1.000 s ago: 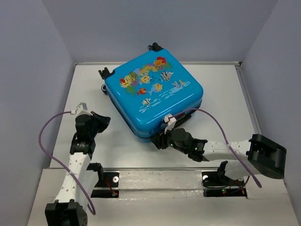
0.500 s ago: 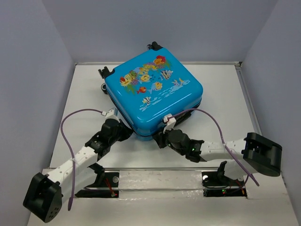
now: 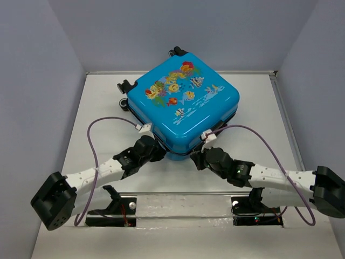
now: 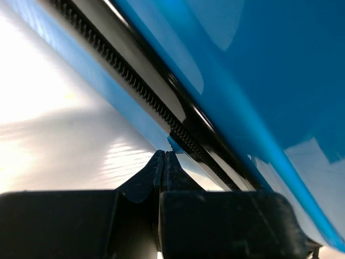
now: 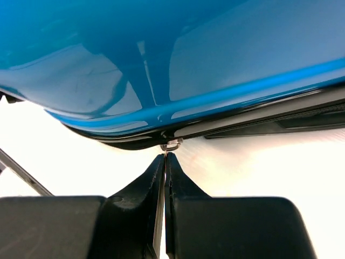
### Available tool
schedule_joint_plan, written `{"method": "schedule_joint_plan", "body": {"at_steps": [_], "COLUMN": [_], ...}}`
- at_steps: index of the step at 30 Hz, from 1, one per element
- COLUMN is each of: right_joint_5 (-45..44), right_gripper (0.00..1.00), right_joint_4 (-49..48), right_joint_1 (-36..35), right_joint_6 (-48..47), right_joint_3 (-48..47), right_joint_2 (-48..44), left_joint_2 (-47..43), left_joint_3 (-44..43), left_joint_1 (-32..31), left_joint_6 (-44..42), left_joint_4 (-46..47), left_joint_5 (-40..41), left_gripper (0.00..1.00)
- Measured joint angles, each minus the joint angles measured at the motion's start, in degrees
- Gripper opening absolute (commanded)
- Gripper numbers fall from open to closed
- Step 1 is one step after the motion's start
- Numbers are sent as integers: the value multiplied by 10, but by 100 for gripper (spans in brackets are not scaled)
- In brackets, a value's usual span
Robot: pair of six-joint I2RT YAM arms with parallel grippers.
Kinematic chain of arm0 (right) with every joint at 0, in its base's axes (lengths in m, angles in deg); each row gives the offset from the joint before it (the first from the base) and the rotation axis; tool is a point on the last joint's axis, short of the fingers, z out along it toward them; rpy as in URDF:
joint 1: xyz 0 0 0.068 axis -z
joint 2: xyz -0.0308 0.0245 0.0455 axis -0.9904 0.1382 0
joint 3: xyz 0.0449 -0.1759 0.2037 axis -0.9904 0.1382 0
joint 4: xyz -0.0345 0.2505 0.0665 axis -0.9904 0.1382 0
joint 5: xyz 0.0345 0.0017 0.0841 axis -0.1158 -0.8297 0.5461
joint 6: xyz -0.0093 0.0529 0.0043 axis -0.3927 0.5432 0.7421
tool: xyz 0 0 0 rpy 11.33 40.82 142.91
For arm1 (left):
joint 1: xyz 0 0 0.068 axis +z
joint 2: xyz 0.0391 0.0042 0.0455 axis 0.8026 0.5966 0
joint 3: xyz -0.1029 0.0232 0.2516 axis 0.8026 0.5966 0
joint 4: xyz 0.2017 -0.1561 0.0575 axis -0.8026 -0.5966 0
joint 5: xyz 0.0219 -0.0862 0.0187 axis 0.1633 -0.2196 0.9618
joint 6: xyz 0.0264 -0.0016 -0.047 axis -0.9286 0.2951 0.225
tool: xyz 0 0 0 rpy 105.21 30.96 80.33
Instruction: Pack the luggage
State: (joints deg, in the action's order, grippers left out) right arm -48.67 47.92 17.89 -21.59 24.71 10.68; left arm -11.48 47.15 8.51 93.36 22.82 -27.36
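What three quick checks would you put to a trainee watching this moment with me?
1. True or false: the luggage lies closed on the table with its fish print facing up.
2. In the right wrist view, what sits just at the tips of the right gripper? A) a folded shirt B) a small metal zipper pull C) a pouch
3. Fill in: the fingers of the left gripper, up against the zipper seam, are ___.

Key: 1 true; 2 B; 3 shut.
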Motion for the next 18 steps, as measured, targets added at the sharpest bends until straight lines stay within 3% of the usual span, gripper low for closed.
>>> {"method": "schedule_joint_plan", "body": {"at_steps": [5, 10, 12, 14, 15, 17, 18], "right_joint_5": [-7, -96, -132, -166, -185, -210, -218], "right_gripper": [7, 7, 7, 7, 7, 7, 7], "right_joint_4": [28, 37, 38, 27, 19, 9, 7], "right_joint_1": [-31, -92, -100, -104, -107, -111, -113], "right_joint_6": [11, 24, 29, 35, 39, 47, 51], "right_joint_3": [-7, -69, -89, -98, -101, -102, -102], "right_joint_2": [0, 75, 111, 133, 143, 155, 155], "left_joint_2": [70, 124, 144, 158, 164, 167, 164], "left_joint_3": [-53, -104, -121, -137, -146, -159, -163], "left_joint_1": [-38, -53, -54, -53, -53, -54, -55], "left_joint_6": [11, 12, 10, 0, -8, -30, -43], "left_joint_4": [10, 2, -2, -6, -8, -22, -36], "left_joint_5": [20, 30, 32, 34, 34, 34, 37], "left_gripper": [6, 6, 10, 20, 37, 54, 70]}}
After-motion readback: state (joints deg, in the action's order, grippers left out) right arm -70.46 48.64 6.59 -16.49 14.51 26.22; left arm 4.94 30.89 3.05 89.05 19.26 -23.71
